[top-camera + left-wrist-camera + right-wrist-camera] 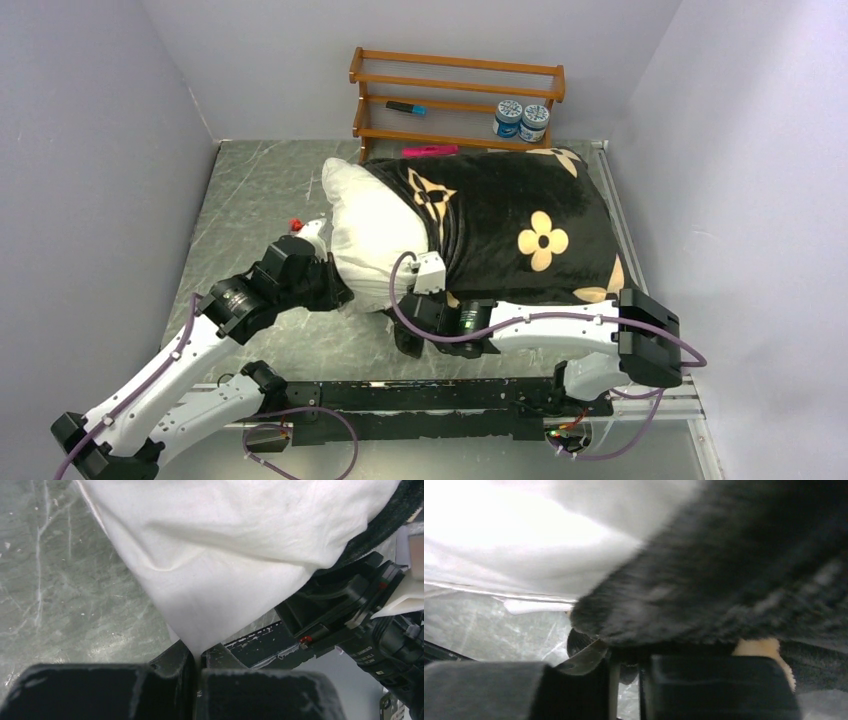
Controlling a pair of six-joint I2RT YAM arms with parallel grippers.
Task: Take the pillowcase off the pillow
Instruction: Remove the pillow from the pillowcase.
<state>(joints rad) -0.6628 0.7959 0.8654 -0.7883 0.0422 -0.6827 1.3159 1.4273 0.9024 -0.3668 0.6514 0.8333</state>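
**Left fingers [165, 675] pinch pillow, right fingers [719, 685] at case hem**

Left fingers are clenched, pads pressed together. A white corner of the pillow [215, 555] is pinched in the seam between them. The left gripper [338, 292] sits well above the table [250, 190] at the pillow's near-left corner. Cloth runs up from the grip in fanning folds. The table is grey-green and marbled.

The pillow lies across the table centre. Its left end is bare and white, bulging out of the case's open mouth. The case [510, 225], black plush with cream flowers, covers the rest, from about mid-pillow to the table's right edge. The mouth edge runs diagonally from back-left to near-centre. One full flower faces up on the right half. Another sits partly at the mouth, with bits more at the far and near right corners.

The right gripper [405, 340] reaches left along the near side. It is tucked at the case's near hem just below the mouth, near the left gripper but apart from it. The right wrist view is blurred. The fingers stand nearly together with only a narrow slit. The black plush hem lies over the tips and down into the slit, so they are grasping the case edge as far as visible. White pillow shows above-left of the hem, and a cream patch at right.

At the back wall stands a wooden rack [455, 95]. A dark pen [405, 107] lies on its middle rail, with two blue-white jars [522, 119] at its right. A pink marker [430, 151] lies on the table at the rack's foot, just behind the case.
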